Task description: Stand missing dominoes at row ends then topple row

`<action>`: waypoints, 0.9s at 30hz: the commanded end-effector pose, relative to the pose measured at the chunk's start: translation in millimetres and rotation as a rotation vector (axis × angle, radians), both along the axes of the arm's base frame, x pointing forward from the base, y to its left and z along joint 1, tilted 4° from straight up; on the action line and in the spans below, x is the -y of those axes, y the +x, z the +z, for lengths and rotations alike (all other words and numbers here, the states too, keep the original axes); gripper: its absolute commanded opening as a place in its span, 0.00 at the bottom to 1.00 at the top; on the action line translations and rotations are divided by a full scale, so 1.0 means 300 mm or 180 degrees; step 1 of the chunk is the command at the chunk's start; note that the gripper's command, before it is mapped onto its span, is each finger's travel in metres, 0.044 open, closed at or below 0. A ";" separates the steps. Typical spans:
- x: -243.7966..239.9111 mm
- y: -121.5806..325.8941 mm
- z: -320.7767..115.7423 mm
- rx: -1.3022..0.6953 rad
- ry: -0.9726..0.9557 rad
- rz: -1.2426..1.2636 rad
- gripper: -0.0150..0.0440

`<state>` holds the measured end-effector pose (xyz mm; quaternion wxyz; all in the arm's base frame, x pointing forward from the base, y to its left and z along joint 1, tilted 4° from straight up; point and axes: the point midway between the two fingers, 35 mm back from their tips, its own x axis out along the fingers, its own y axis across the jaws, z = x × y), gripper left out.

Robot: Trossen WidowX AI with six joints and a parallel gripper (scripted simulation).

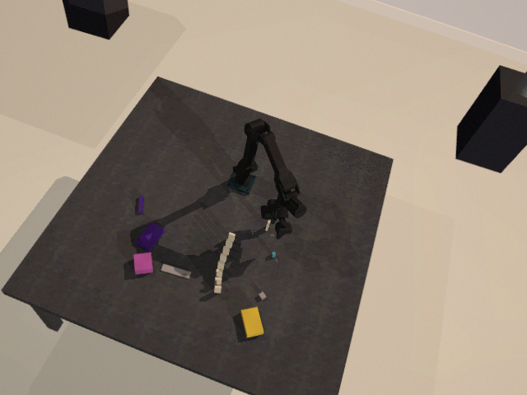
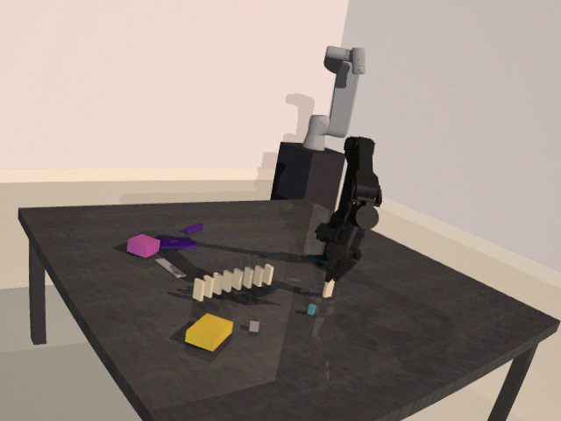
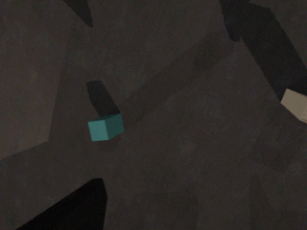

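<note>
Lone domino (image 1: 268,225) (image 2: 328,288) (image 3: 295,104): one, pale, upright on the counter (image 1: 323,263) (image 2: 408,335) (image 3: 192,163), apart from the row. Your wrist view cuts it off at the right edge.

Row (image 1: 223,257) (image 2: 237,279): eight pale dominoes, all standing, in a slightly curved line. The lone domino is off beyond the end nearer the arm (image 1: 277,161) (image 2: 359,172).

Fingers (image 1: 275,220) (image 2: 332,262): spread wide, nothing between them, low beside the lone domino. You cannot tell here whether one touches it.

Teal block (image 1: 273,254) (image 2: 311,309) (image 3: 101,128): small, near the lone domino; in full sight of your wrist view.

Grey cube (image 1: 262,295) (image 2: 254,326): small, between the teal block and the yellow block.

Yellow block (image 1: 252,322) (image 2: 209,331): large, lying flat, near the grey cube.

Pale bar (image 1: 175,271) (image 2: 169,267): flat, between the row and the pink block.

Pink block (image 1: 142,262) (image 2: 143,246): just beside the purple slab; contact too close for you to call.

Purple slab (image 1: 149,236) (image 2: 178,243): flat, a shadow across the top.

Purple bar (image 1: 141,204) (image 2: 193,228): narrow, lying apart from the slab.

Grey arm (image 2: 342,103): behind your counter, mounted on a black pedestal (image 2: 289,172).
</note>
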<state>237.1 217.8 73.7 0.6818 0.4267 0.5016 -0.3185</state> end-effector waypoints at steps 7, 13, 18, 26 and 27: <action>0.116 -0.093 0.143 -0.1007 0.0138 -0.1501 1.00; 0.116 -0.093 0.143 -0.1007 0.0138 -0.1501 1.00; 0.116 -0.092 0.127 -0.1007 0.0138 -0.1501 1.00; 0.121 -0.098 -0.059 -0.1007 0.0137 -0.1501 1.00; 0.123 -0.100 -0.070 -0.1007 0.0137 -0.1501 1.00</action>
